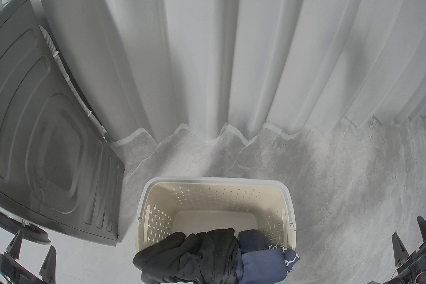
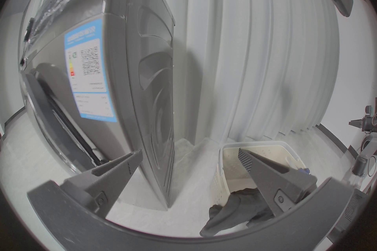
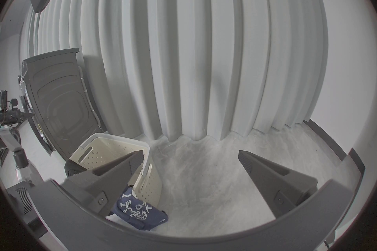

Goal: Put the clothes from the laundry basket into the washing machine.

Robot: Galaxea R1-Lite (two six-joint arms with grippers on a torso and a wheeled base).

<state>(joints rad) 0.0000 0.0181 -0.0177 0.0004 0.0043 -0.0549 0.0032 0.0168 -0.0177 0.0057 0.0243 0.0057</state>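
Picking isn't begun: left gripper (image 1: 34, 242) and right gripper (image 1: 407, 229) hang spread-open and empty, flanking the laundry basket (image 1: 284, 191); next, one must pinch the clothes (image 1: 199, 256), maybe three garments, heaped on its near rim.

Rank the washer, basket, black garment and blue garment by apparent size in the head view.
1. washer
2. basket
3. black garment
4. blue garment
The picture's edge cuts off the washer and both garments, so their full extent is unsure.
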